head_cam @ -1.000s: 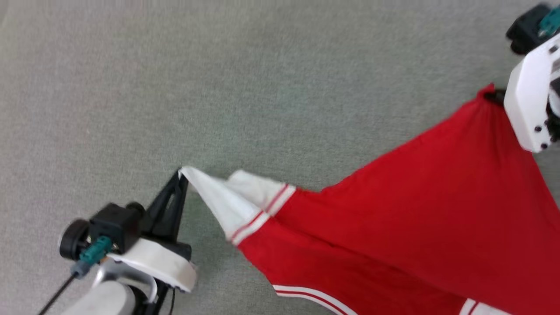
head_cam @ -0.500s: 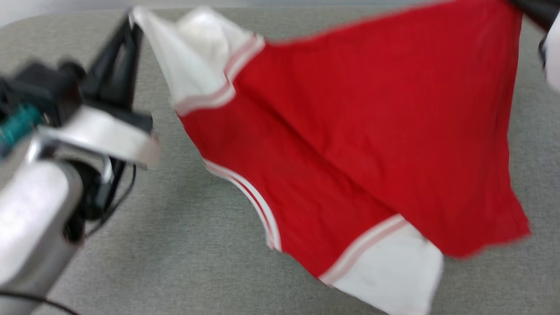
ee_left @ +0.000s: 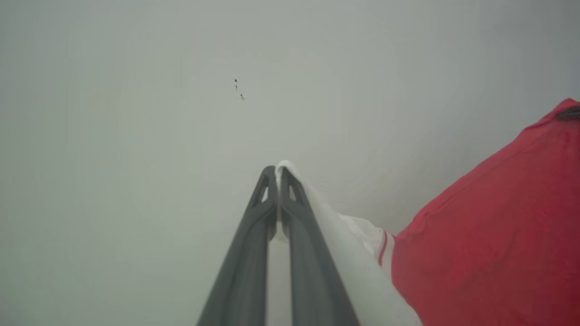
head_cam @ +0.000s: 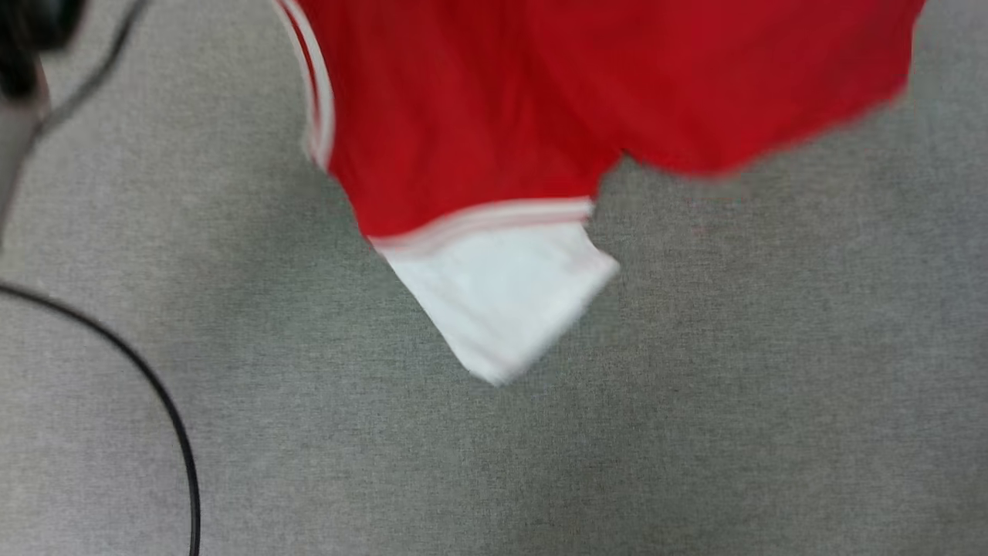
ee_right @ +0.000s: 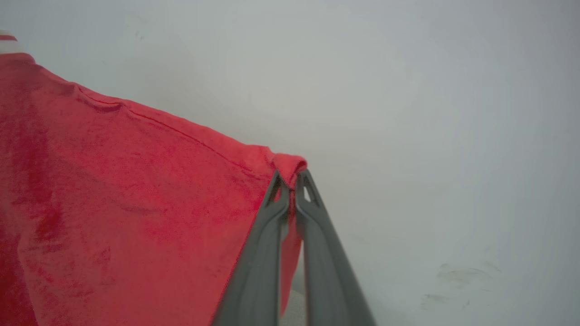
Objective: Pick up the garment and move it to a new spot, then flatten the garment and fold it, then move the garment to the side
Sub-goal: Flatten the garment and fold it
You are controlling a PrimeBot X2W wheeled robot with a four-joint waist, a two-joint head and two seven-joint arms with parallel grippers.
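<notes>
The garment (head_cam: pixel 494 100) is up in the air, stretched between the two hands and hanging over the grey worktop (head_cam: pixel 733 432), not lying on it. It is a red shirt with white short sleeves, and from the head it shows as a broad red sheet across the far part of the scene. One white sleeve (head_cam: pixel 502 301) dangles free at the lowest point, near the middle, with a red-and-white striped band where it joins the red cloth. A curved striped trim (head_cam: pixel 318 116) runs down the shirt's left edge. The cloth there looks smeared and soft-edged, so no lettering can be made out. The left hand (ee_left: pixel 277 174) has its two dark fingers pressed together at the tips, pinching the edge of the other white sleeve, and the fabric falls away to its right into the red body. The right hand (ee_right: pixel 292 179) is likewise closed tight, with a bunched corner of red cloth nipped between its fingertips and a stitched hem running off to its left. Behind both hands there is plain pale grey. On the worktop's near left a thin black cable (head_cam: pixel 158 394) curves across the surface, and a blurred dark part of the left arm (head_cam: pixel 31 27) sits at the far left corner.
</notes>
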